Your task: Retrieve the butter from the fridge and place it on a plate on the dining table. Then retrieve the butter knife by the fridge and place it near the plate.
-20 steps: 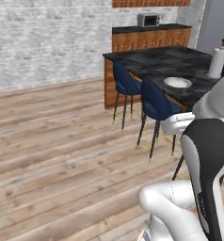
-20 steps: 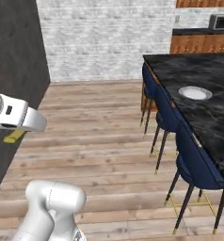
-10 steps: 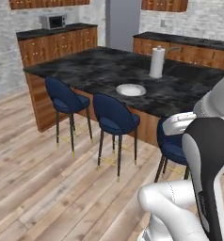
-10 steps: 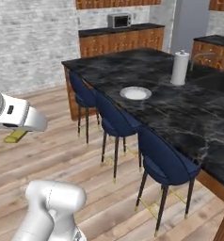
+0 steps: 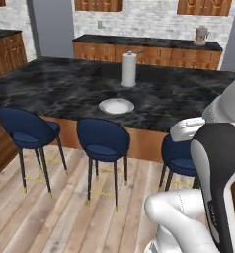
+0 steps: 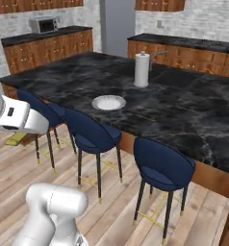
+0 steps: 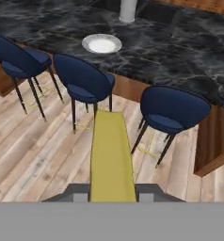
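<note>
My gripper [image 7: 112, 193] is shut on the butter [image 7: 111, 155], a thin yellow stick that juts forward from between the fingers. In the right base view the butter [image 6: 18, 140] hangs under my white hand at the left, above the wooden floor. The round white plate [image 5: 116, 105] [image 6: 108, 102] [image 7: 101, 44] lies bare on the dining table [image 5: 50, 89] [image 6: 184, 115] [image 7: 180, 56], near its front edge. The table stands ahead of the gripper, beyond a row of stools.
Three blue stools [image 5: 102, 141] [image 6: 90, 134] [image 7: 83, 77] line the table's near side. A paper towel roll [image 5: 129, 69] [image 6: 141, 69] stands behind the plate. Wall counters with wooden cabinets [image 5: 149, 49] run along the back, and a microwave [image 6: 43, 24] sits on one. Wooden floor lies in front.
The whole picture has swung round: the base turned, so the table now lies broadside ahead and closer. The butter stays held in the gripper.
</note>
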Tool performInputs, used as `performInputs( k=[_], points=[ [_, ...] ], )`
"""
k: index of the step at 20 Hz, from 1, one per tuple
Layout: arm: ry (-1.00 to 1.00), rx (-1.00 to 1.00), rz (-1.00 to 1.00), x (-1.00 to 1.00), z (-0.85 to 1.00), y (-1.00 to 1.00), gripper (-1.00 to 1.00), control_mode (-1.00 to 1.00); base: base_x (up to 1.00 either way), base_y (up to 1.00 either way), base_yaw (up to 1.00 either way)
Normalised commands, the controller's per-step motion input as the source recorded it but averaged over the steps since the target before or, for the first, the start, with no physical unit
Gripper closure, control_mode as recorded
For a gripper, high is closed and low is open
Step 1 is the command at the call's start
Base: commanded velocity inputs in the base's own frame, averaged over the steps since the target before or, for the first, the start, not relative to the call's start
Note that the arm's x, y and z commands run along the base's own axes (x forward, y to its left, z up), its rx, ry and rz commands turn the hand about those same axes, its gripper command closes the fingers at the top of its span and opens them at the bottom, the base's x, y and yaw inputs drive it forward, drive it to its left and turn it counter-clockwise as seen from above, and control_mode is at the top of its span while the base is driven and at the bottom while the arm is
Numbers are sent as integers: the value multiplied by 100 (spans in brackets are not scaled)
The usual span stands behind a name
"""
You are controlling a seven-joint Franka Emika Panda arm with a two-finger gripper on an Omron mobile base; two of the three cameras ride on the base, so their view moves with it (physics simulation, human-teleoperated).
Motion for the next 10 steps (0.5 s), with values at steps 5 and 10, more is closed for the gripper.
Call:
performInputs(
  k=[5, 10],
  points=[
    [0, 0, 0, 0, 0, 0, 100, 100, 61, 100, -63],
    [0, 0, 0, 0, 0, 0, 100, 100, 60, 93, -59]
  ],
)
